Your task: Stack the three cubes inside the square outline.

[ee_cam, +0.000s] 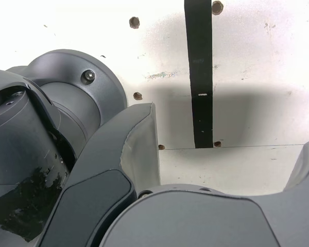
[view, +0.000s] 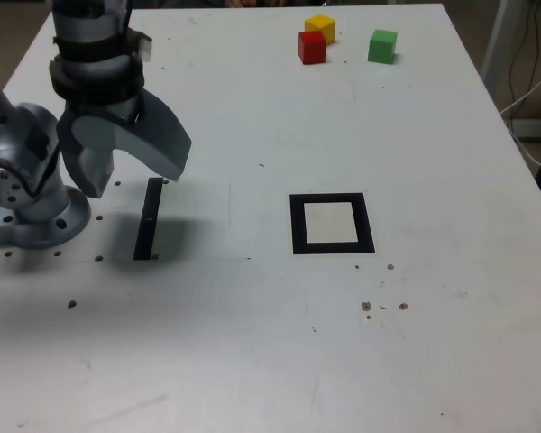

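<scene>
Gripper [view: 133, 177] wide open and empty, hanging above the thin black strip [view: 148, 219] near the tabletop's [view: 252, 361] edge at the exterior view's left, well apart from every cube. Likely the very first step, nothing stacked: next a long reach to the far edge, jaws lowered around one cube. Red cube [view: 312, 47] touching yellow cube [view: 321, 28], green cube [view: 382, 46] near them; square outline [view: 332, 224] mid-table, pale centre bare.

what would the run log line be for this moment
gripper: open, empty, above thin black strip | red cube, yellow cube, green cube: unstacked, table's far side | black square outline: empty
</scene>
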Tool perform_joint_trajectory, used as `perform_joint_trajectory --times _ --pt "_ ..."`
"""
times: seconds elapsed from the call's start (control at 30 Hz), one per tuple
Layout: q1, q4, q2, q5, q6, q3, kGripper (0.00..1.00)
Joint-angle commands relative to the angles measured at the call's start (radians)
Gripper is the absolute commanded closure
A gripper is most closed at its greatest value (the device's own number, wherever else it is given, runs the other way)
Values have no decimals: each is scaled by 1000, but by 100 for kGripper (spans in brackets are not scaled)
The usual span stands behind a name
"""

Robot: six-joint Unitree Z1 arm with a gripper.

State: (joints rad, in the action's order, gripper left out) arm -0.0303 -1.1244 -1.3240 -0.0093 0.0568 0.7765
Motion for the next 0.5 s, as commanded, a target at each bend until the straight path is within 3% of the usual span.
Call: perform_joint_trajectory --times 0.0,0.47 --pt "1 -3 0 -3 -2 5 3" --pt "1 -1 -3 -18 0 22 2"
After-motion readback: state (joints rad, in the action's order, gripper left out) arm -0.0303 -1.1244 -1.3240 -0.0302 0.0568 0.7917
